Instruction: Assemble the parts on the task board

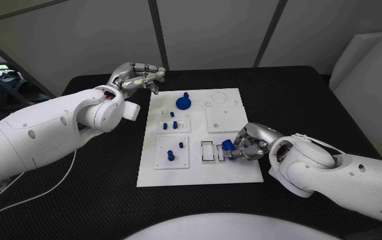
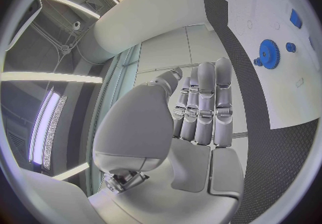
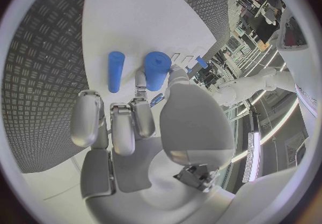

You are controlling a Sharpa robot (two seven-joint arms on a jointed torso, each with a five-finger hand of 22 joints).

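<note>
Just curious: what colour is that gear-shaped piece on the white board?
Blue gear; clearest in the left wrist view.

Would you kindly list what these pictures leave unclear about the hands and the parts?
- Head view: whether the right hand grips the blue part at its fingertips; the fingers cover the contact.
- Right wrist view: the thick blue peg touches a fingertip, but a grip is unclear.
- Left wrist view: the gear lies near the rim, its seating too small to judge.

- A black table (image 1: 318,96) with a fine ribbed surface is seen beneath everything.
- The white task board (image 1: 199,176) is laid flat on its middle, long side running away from the robot.
- A thin white cable (image 1: 48,187) is trailed across its near left part.
</note>
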